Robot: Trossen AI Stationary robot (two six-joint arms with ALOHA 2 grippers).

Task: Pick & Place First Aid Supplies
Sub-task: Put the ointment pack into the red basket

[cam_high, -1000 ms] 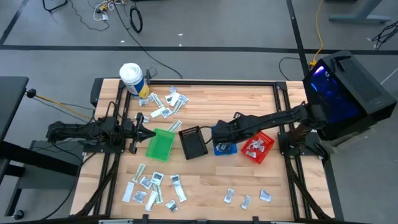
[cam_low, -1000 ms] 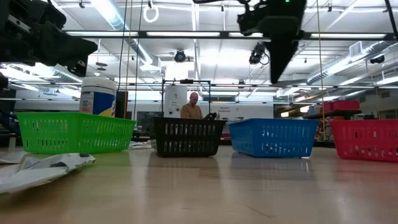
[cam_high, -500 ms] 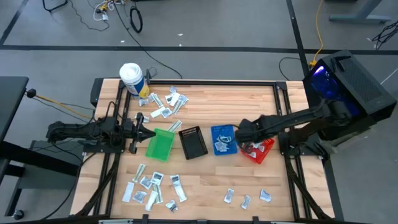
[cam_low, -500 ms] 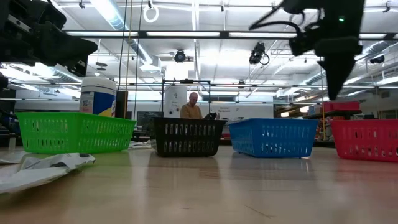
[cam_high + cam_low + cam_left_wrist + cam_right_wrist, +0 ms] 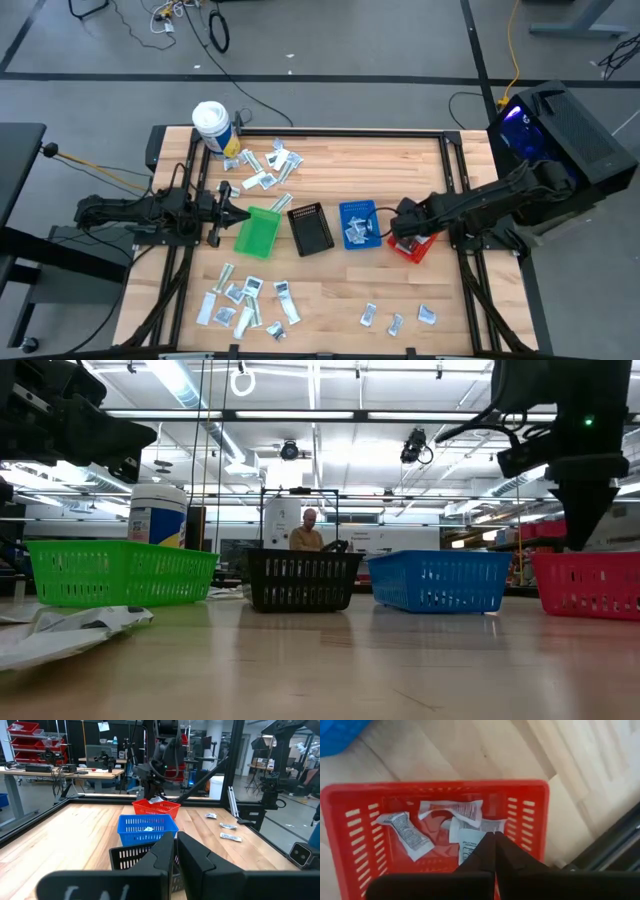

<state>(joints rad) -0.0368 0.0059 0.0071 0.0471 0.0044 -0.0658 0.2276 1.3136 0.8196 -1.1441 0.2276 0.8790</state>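
Right gripper, shut and empty, now over the red bin right of centre, having crossed from the blue bin; loose sachets at lower left await sorting; left gripper idles shut.

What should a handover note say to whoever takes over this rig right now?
Right gripper: shut, empty as far as can be seen, over the red bin.
Left gripper: shut, waiting beside the green bin.
Done: a few packets in the red bin and in the blue bin.
Left: loose packets by the white tub, a cluster along the table's near edge on the left, three on the right. Green and black bin look empty.
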